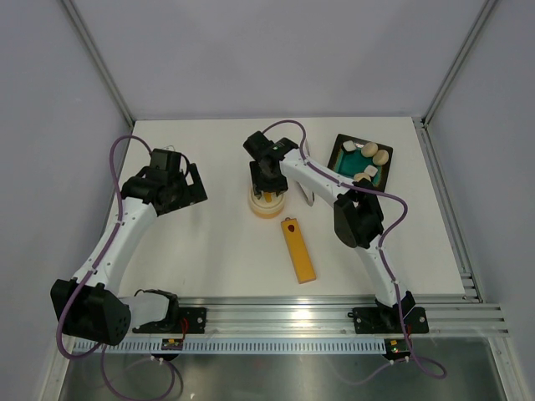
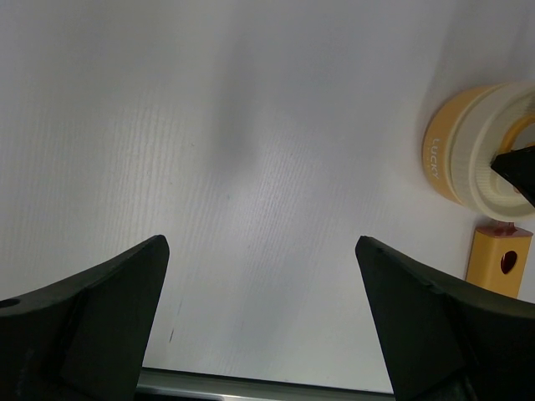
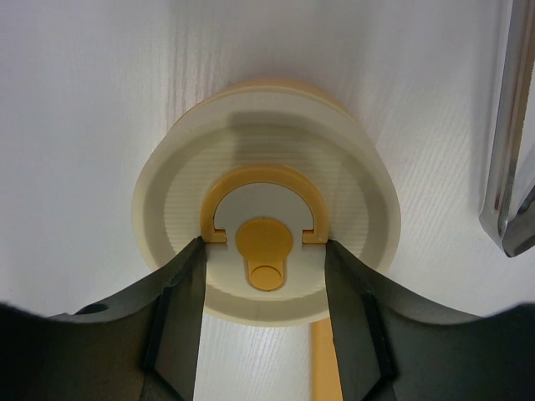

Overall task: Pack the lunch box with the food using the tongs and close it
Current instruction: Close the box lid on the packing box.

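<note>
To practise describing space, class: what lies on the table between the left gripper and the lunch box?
Nothing: only bare white table separates the open left gripper from the lidded lunch box, seen in the left wrist and top views.

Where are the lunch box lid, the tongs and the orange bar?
lunch box lid (image 3: 263, 146), right wrist view, ribbed top surface.
tongs (image 3: 507, 125), right wrist view, one metal arm.
orange bar (image 1: 298, 251), top view, its middle.

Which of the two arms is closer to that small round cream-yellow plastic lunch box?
Right. The right gripper is directly over the lunch box lid, fingers flanking its orange mark; the left gripper hangs open over the table, off to the left.
</note>
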